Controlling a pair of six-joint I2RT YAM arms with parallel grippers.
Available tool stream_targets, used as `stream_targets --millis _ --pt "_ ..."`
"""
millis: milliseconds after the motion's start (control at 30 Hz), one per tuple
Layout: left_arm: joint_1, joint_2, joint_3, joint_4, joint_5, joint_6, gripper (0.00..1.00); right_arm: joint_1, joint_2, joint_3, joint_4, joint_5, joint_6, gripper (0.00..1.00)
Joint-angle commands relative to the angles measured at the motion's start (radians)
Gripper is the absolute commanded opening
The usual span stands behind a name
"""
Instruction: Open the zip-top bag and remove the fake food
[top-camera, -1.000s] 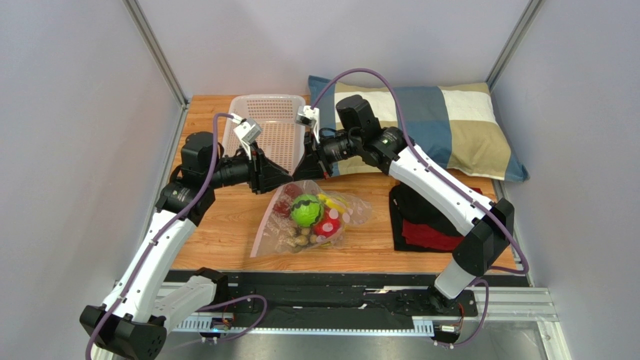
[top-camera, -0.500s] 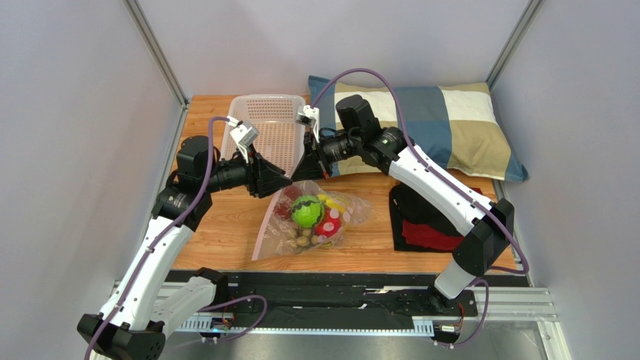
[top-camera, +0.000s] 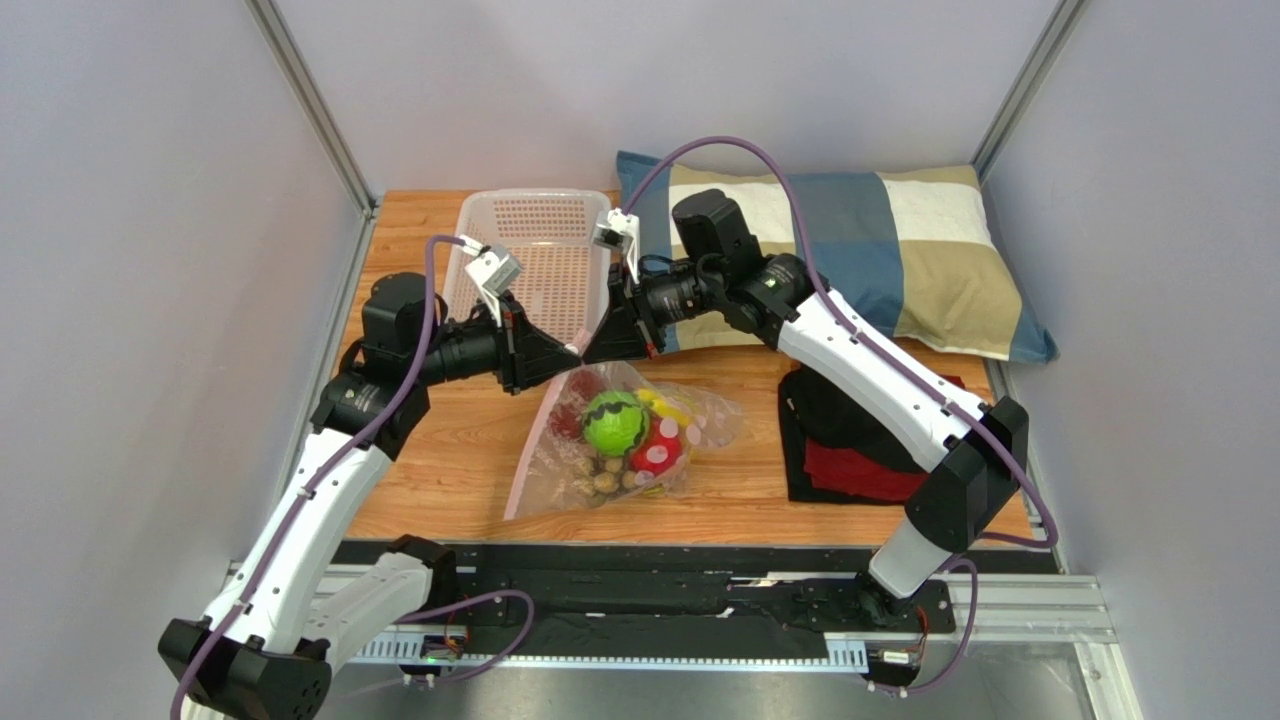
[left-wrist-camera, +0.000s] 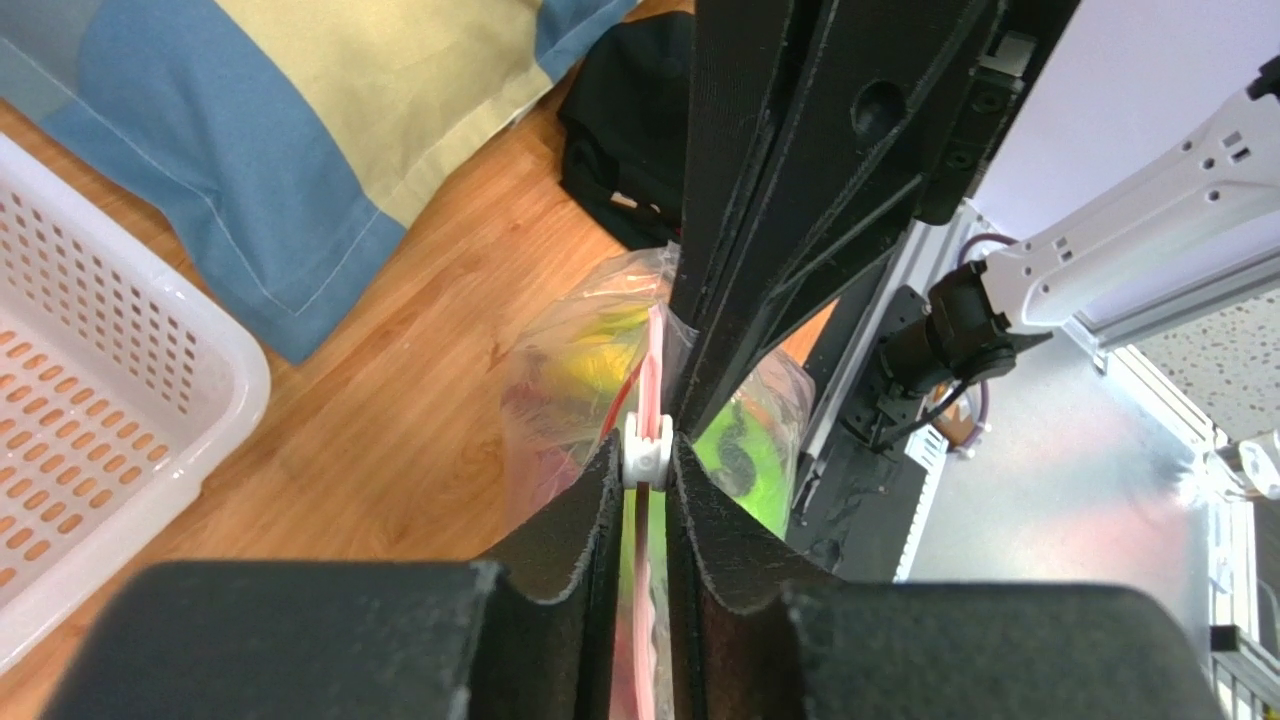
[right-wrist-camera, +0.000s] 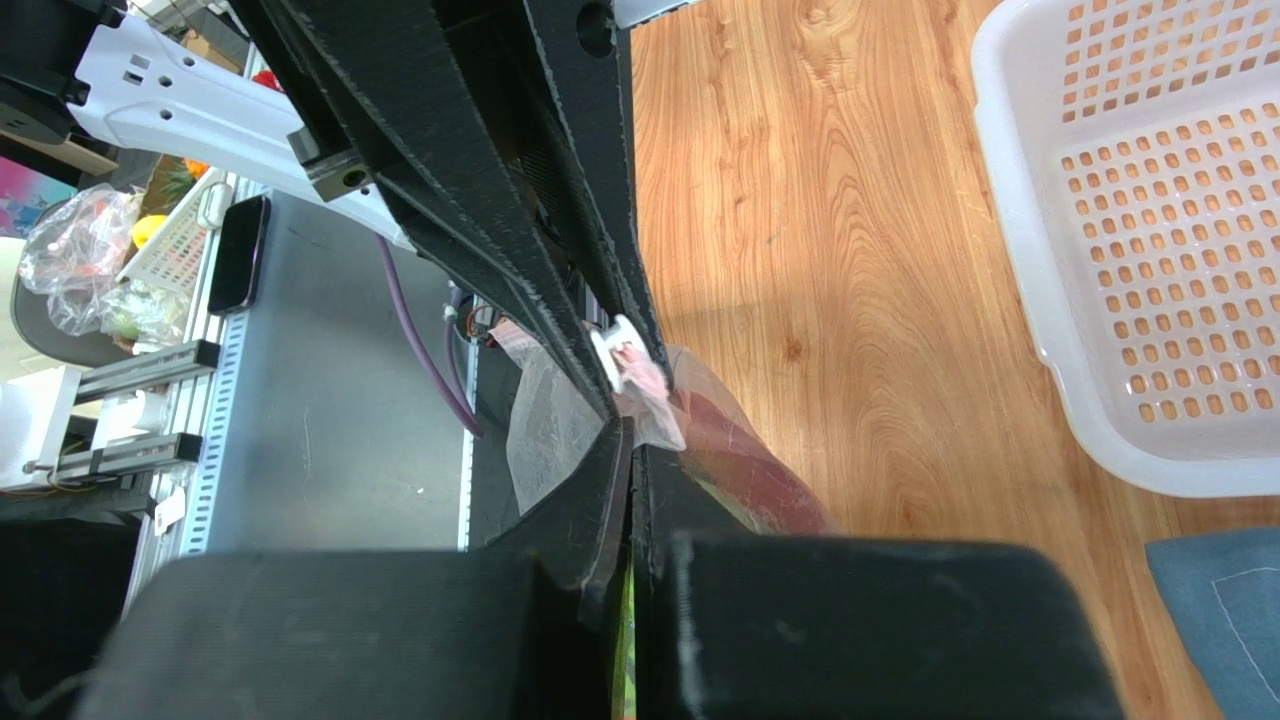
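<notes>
The zip-top bag (top-camera: 624, 450) hangs crumpled over the wooden table, its top edge lifted between both grippers. Inside show a green striped ball (top-camera: 610, 423), a yellow banana bunch (top-camera: 672, 405), a red round fruit (top-camera: 655, 453) and a brownish cluster (top-camera: 595, 477). My left gripper (top-camera: 576, 360) is shut on the white zip slider (left-wrist-camera: 646, 450) of the pinkish zip strip (left-wrist-camera: 652, 360). My right gripper (top-camera: 592, 353) meets it tip to tip and is shut on the bag's top edge (right-wrist-camera: 649, 393) just beside the slider (right-wrist-camera: 613, 356).
A white mesh basket (top-camera: 541, 255) stands behind the grippers, also in the left wrist view (left-wrist-camera: 90, 405). A blue and tan checked pillow (top-camera: 887, 240) lies at the back right. A black and red cloth (top-camera: 849, 450) lies to the right of the bag.
My left arm drew back a little to the left and returned. My left gripper has closed and my right stays shut at the bag's top, and the bag has barely shifted.
</notes>
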Motion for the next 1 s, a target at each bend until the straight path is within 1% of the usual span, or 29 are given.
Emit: stream_targets --millis 0,67,100,167,200,233,300,367,467,500,567,600,667,700,767,800,867,900,967 --pt "-0.006 0.006 0.008 0.051 -0.018 -0.022 0.12 0.009 -0.005 0.01 0.068 -0.033 0.018 0.0" --pt "-0.006 0.004 0.008 0.049 -0.027 -0.033 0.05 0.009 -0.011 0.007 0.068 -0.007 0.019 0.0" --pt "-0.006 0.001 0.009 0.04 -0.037 -0.031 0.0 0.008 -0.014 0.005 0.069 0.024 0.018 0.0" --pt "-0.006 -0.014 0.005 -0.004 -0.084 -0.033 0.0 0.002 -0.023 -0.001 0.098 0.075 0.056 0.0" --pt "-0.006 -0.023 -0.007 -0.023 -0.105 -0.037 0.0 -0.004 -0.028 -0.006 0.144 0.133 0.077 0.0" --pt "-0.006 -0.049 -0.018 -0.062 -0.157 -0.055 0.0 -0.018 -0.032 -0.021 0.167 0.159 0.132 0.0" --pt "-0.006 -0.088 -0.064 -0.109 -0.205 -0.086 0.0 -0.032 -0.046 -0.032 0.218 0.225 0.165 0.0" --pt "-0.006 -0.155 -0.104 -0.175 -0.248 -0.149 0.0 -0.052 -0.054 -0.042 0.236 0.272 0.2 0.0" --pt "-0.006 -0.267 -0.194 -0.241 -0.245 -0.253 0.0 -0.098 -0.067 -0.085 0.296 0.342 0.275 0.0" --pt "-0.006 -0.331 -0.242 -0.251 -0.233 -0.31 0.0 -0.11 -0.069 -0.095 0.316 0.357 0.28 0.0" --pt "-0.006 -0.399 -0.282 -0.267 -0.201 -0.365 0.0 -0.138 -0.069 -0.111 0.324 0.369 0.28 0.0" --pt "-0.006 -0.466 -0.302 -0.296 -0.184 -0.403 0.0 -0.148 -0.064 -0.118 0.339 0.354 0.278 0.0" --pt "-0.006 -0.529 -0.31 -0.33 -0.173 -0.431 0.0 -0.168 -0.055 -0.125 0.359 0.325 0.277 0.0" --pt "-0.006 -0.58 -0.302 -0.386 -0.182 -0.439 0.0 -0.172 -0.048 -0.124 0.373 0.287 0.268 0.0" --pt "-0.007 -0.615 -0.281 -0.452 -0.192 -0.436 0.0 -0.175 -0.018 -0.113 0.375 0.253 0.258 0.0" --pt "-0.006 -0.64 -0.256 -0.515 -0.202 -0.433 0.0 -0.175 -0.008 -0.104 0.382 0.218 0.258 0.0" --pt "-0.006 -0.657 -0.227 -0.552 -0.19 -0.433 0.0 -0.173 0.021 -0.09 0.384 0.178 0.261 0.0" --pt "-0.006 -0.667 -0.221 -0.569 -0.152 -0.436 0.0 -0.172 0.028 -0.087 0.387 0.152 0.261 0.0" --pt "-0.006 -0.68 -0.206 -0.587 -0.127 -0.456 0.01 -0.173 0.032 -0.085 0.39 0.144 0.243 0.0"
